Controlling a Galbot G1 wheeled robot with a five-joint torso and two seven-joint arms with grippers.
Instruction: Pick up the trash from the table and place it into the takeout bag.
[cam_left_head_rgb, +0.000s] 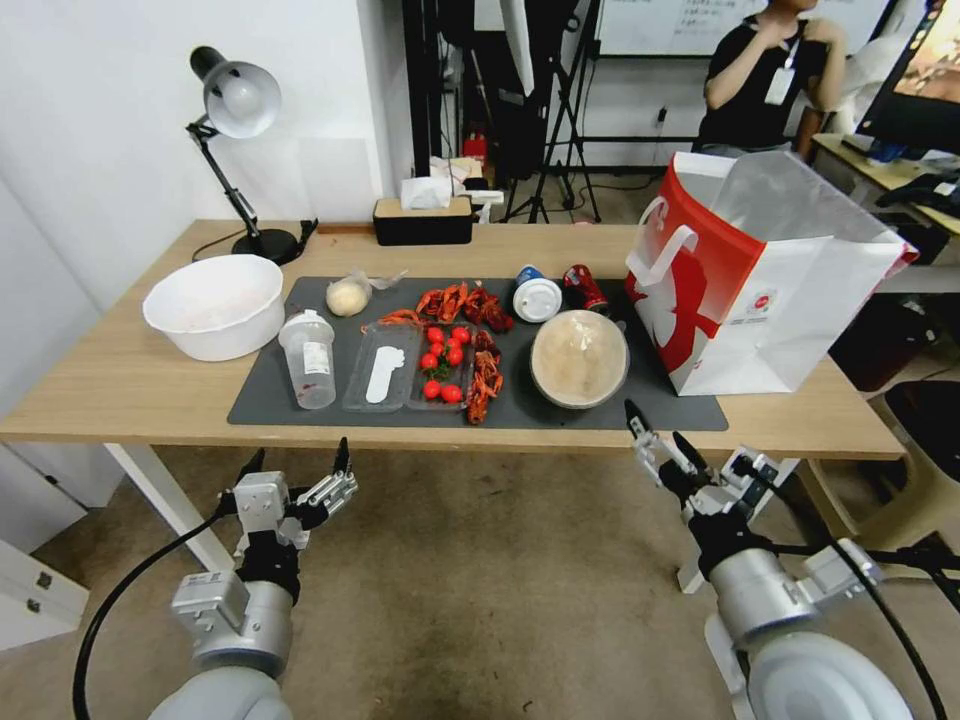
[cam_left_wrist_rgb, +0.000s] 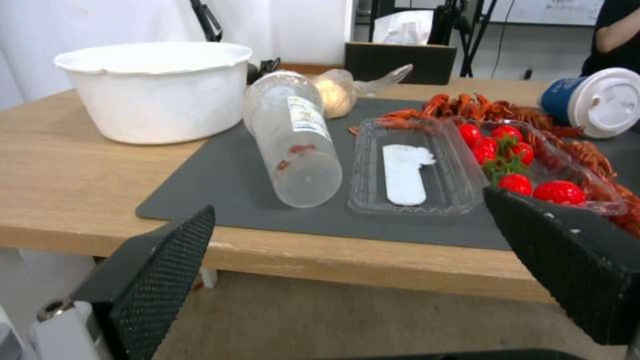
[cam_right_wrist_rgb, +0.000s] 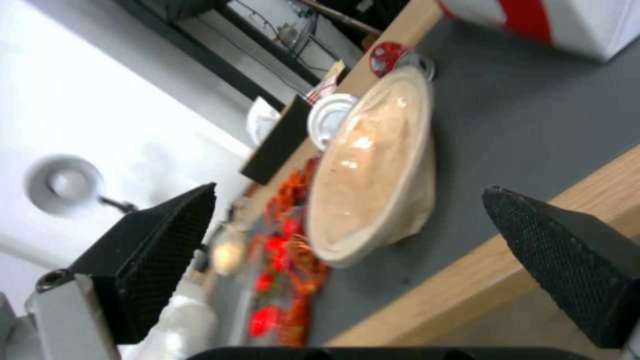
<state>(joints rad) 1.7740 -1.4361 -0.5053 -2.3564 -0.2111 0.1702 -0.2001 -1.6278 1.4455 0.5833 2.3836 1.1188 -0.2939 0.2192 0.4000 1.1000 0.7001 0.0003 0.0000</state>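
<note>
I had the right gripper (cam_left_head_rgb: 660, 440) spread wide just off the table's (cam_left_head_rgb: 120, 390) front edge, facing the lidded bowl (cam_left_head_rgb: 579, 358) near the mat's (cam_left_head_rgb: 280, 400) front edge. To grip well, I judged it should straddle the rim squarely. The left gripper (cam_left_head_rgb: 297, 470) hung wide below the front edge; the bag (cam_left_head_rgb: 800, 300) stood at the right end.

The room was evenly and brightly lit, the shadows soft. The lamp (cam_left_head_rgb: 238, 98) threw no distinct beam. The head view bowed straight lines toward its edges (the table (cam_left_head_rgb: 120, 385) front curved slightly) but stayed sharp in the middle. Glare sat on the bowl (cam_right_wrist_rgb: 363, 165) lid in the right wrist view, which was blurred throughout. In the left wrist view the near fingers (cam_left_wrist_rgb: 157, 285) were soft and the background washed out.
</note>
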